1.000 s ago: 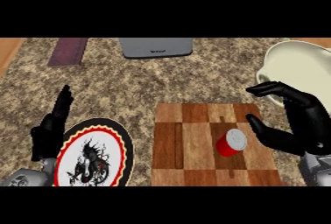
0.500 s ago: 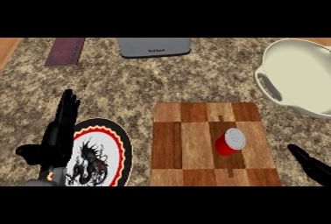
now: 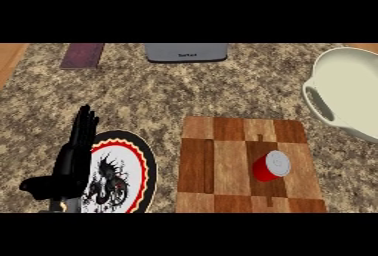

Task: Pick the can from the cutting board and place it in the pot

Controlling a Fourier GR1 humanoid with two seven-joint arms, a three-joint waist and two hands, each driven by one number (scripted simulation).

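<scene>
My left hand (image 3: 72,157) rests at the lower left of the view, fingers straight and pointing up the counter, thumb stuck out to the side — it has hold of nothing. It lies over the left edge of a round plate (image 3: 133,172) with a red and black rim and a dark dragon-like figure on its white middle. My right hand shows nowhere in this view.

The red can (image 3: 270,165) with its pale silver top stands on the wooden cutting board (image 3: 221,160), on the board's right half and a little below its middle, tilted slightly as I look down on it. Nothing touches the can. The board is a patchwork of lighter and darker wood blocks and lies just right of the plate, with a narrow strip of counter between them.

The cream-coloured pot (image 3: 347,92) sits at the right edge, up and to the right of the board — its handle (image 3: 319,102) faces left toward me, and part of the pot runs out of view. The can and the pot are well apart.

The speckled granite counter (image 3: 184,90) carries two more things along its far edge: a grey flat appliance (image 3: 186,52) with a small word on it that I cannot read, and a dark maroon strip (image 3: 81,54) to its left.
</scene>
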